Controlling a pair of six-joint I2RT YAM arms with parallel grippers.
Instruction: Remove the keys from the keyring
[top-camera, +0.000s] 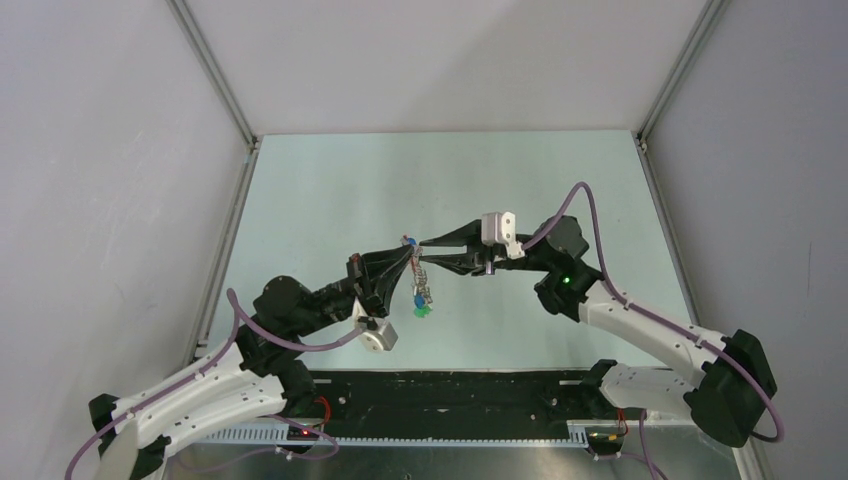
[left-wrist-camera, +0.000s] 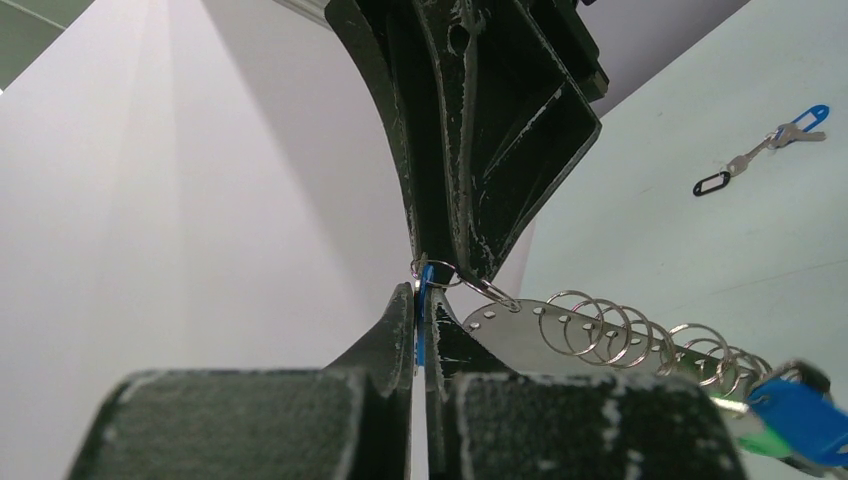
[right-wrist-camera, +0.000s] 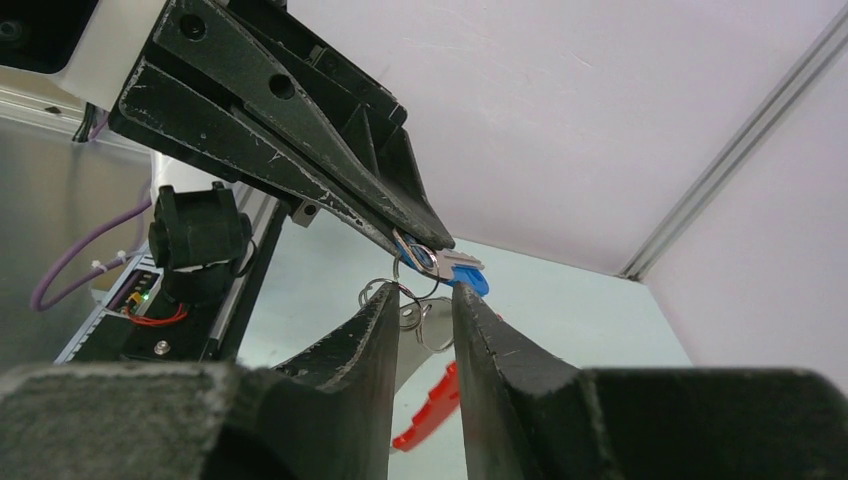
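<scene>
Keyring (top-camera: 420, 275) is hanging mid-frame above the tabletop (top-camera: 320, 190), keys (top-camera: 420, 303) dangling beneath. Left gripper's (left-wrist-camera: 419, 300) jaws are pinching a blue-capped key (right-wrist-camera: 465, 272); right gripper's (right-wrist-camera: 425, 297) jaws are standing narrowly apart at the rings.

**Keyring (top-camera: 420, 276) and keys (left-wrist-camera: 795, 415) held up above the tabletop (top-camera: 330, 200)**

The keyring hangs as a loose, dangling bunch. It has a thin silver plate pierced with holes, many small split rings threaded along it, and a bright red curved band (right-wrist-camera: 430, 410) below. The keys are small and silver. One blue cap and one green cap sit together at the low end. At the top, one blue-capped key (right-wrist-camera: 463, 271) is pinched between the closed tips of the left end effector (left-wrist-camera: 420, 305).
</scene>
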